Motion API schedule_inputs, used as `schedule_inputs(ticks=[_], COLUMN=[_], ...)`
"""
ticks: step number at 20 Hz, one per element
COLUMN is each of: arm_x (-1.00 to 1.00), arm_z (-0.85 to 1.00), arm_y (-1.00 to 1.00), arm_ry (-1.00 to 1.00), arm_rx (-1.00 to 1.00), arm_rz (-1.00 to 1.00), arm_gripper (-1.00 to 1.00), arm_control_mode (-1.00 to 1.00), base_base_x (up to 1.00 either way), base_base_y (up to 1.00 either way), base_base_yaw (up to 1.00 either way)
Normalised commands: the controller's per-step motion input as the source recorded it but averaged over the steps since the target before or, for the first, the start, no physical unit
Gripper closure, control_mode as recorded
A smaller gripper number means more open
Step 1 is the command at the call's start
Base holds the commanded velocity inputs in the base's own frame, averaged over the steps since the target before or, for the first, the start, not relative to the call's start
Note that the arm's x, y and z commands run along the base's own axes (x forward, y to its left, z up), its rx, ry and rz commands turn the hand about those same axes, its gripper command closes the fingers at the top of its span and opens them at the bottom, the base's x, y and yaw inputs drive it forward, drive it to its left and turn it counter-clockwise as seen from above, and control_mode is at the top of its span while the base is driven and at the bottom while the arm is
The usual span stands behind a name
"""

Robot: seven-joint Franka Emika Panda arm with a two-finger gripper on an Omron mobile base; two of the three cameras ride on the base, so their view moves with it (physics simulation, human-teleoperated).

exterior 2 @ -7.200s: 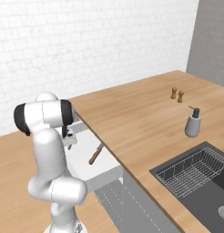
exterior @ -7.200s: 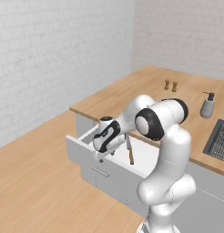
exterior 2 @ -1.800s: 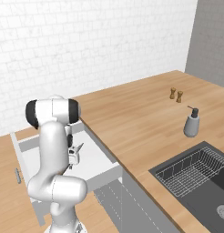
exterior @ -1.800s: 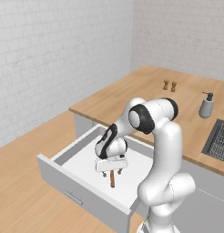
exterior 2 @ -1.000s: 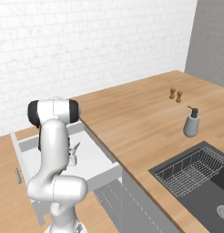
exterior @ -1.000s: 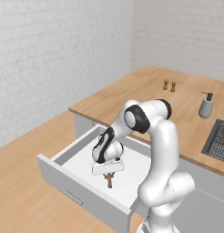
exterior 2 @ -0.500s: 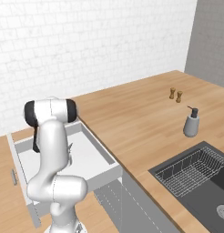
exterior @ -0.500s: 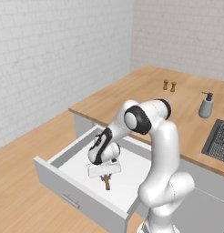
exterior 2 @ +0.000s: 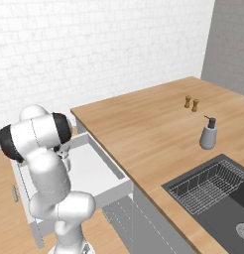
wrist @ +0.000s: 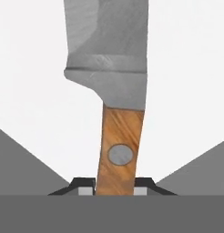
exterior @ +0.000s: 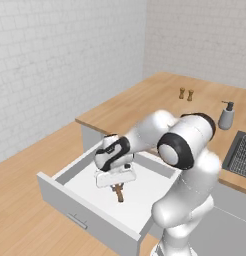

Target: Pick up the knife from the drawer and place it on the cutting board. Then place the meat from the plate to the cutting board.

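Inside the open drawer [exterior: 75, 197] — fingers [wrist: 143, 184] clamp the knife [wrist: 117, 136] handle.

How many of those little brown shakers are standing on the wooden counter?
2. The two small brown shakers stand side by side, close together, far back on the wooden counter, beyond the grey soap dispenser. Nothing seems to hide more.

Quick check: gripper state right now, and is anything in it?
Gripper: closed on the knife, its fingers on either side of the wooden handle, down in the open drawer.
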Motion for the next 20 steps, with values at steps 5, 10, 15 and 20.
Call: schedule_inputs(ticks=[5,10,15,20], arm_x=[-0.47,-0.07,-0.22,-0.17], arm_z=[1.0,1.0,0.96,0.77], arm_y=[-0.12,-0.53,-0.65,-0.74], arm_ry=[0.0,0.0,-0.06,-0.09], arm_rx=[0.0,0.0,0.0,0.0], arm_rz=[0.0,0.0,0.0,0.0], arm_gripper=[1.0,1.0,1.0,1.0], arm_control_mode=[-1.0,-1.0,-1.0,-1.0], base_base_x=[0.0,0.0,0.0,0.0], base_base_y=[0.0,0.0,0.0,0.0], base_base_yaw=[0.0,0.0,0.0,0.0])
